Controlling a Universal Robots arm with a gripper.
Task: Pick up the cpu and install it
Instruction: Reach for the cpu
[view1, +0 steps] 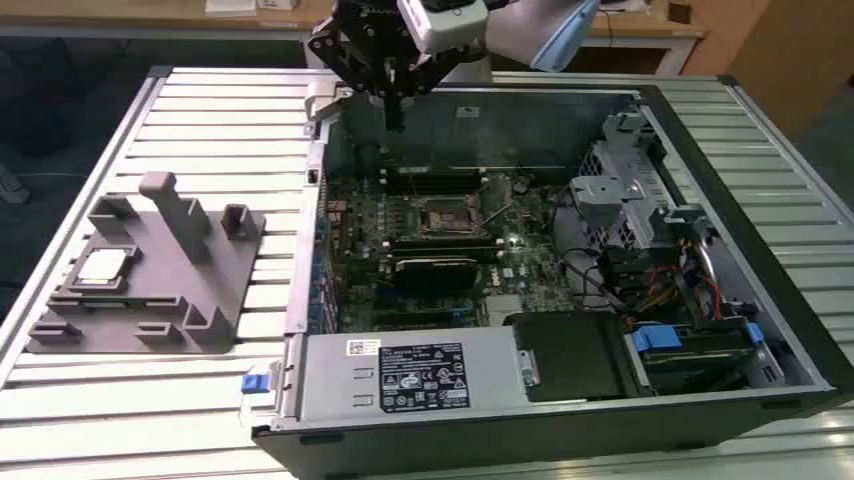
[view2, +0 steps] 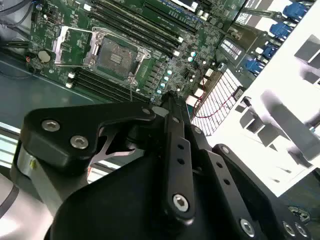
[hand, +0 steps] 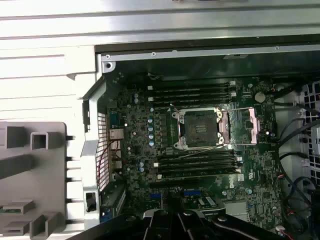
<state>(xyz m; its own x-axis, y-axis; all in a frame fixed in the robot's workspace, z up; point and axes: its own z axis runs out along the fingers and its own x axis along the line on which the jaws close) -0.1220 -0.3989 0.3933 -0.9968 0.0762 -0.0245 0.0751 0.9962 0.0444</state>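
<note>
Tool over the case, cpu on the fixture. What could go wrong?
1. The cpu lies low in the fixture beside tall posts; the tool may clip one reaching it.
2. The socket stands open with its frame flipped aside; a tilted cpu could seat badly or snag the frame.

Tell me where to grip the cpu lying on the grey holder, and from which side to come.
Take the cpu by two opposite edges of its thin rim, coming straight down from above. It lies flat, metal top up, seated low in the grey holder, whose upright posts stand beside it, so a sideways approach would likely be blocked.
</note>
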